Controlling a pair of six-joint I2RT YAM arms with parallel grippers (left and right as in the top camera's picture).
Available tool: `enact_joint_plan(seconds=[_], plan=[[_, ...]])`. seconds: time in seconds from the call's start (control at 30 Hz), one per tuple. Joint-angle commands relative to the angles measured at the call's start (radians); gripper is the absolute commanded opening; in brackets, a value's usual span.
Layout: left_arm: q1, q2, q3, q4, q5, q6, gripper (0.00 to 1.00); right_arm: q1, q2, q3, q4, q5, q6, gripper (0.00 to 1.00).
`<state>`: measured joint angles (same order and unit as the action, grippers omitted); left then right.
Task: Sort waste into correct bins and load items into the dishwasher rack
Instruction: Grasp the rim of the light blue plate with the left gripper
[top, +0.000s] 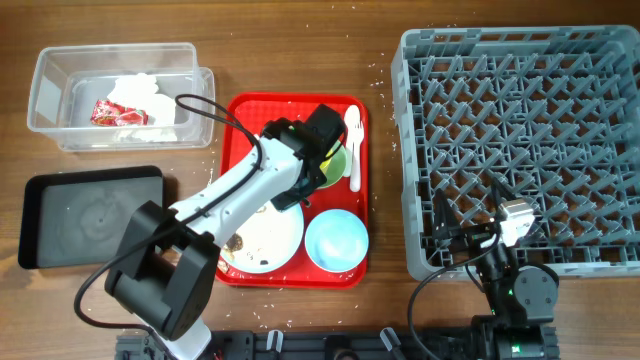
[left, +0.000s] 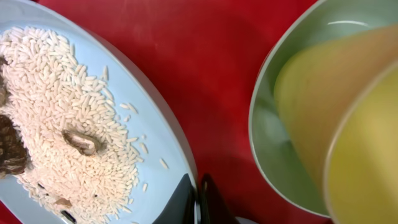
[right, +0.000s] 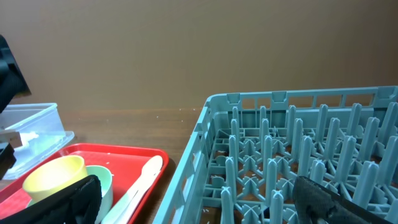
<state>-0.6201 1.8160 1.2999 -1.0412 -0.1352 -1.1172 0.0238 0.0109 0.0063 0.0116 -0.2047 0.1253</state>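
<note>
My left gripper (top: 292, 196) (left: 198, 199) is shut on the upper right rim of the light blue plate (top: 265, 238) (left: 146, 121), which lies on the red tray and holds rice crumbs with brown bits (left: 53, 93). Next to it the yellow cup (left: 348, 118) stands in the pale green saucer-bowl (top: 338, 160) (left: 267, 134). The white spoon (top: 353, 145) and the blue bowl (top: 336, 240) also lie on the tray. The napkin (top: 140, 92) and red wrapper (top: 105, 113) are in the clear tub (top: 45, 70). My right gripper (top: 470, 236) (right: 199, 205) is open over the grey rack's (top: 520, 140) front left corner.
The black tray (top: 90, 215) lies at the left, below the clear tub. The red tray (top: 240, 275) sits between it and the rack. The right wrist view shows the rack's pegs (right: 280, 143), the spoon (right: 146, 174) and the cup (right: 53, 174).
</note>
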Motion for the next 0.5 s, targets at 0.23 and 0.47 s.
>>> enact_joint_plan(seconds=[0.23,0.47], plan=[[0.014,0.007,0.050,-0.014,-0.080,0.067,0.04,0.001,-0.006,-0.001,0.004,0.003,-0.018,1.00],[0.015,0.007,0.143,-0.094,-0.108,0.095,0.04,0.001,-0.006,-0.001,0.004,0.003,-0.018,1.00]])
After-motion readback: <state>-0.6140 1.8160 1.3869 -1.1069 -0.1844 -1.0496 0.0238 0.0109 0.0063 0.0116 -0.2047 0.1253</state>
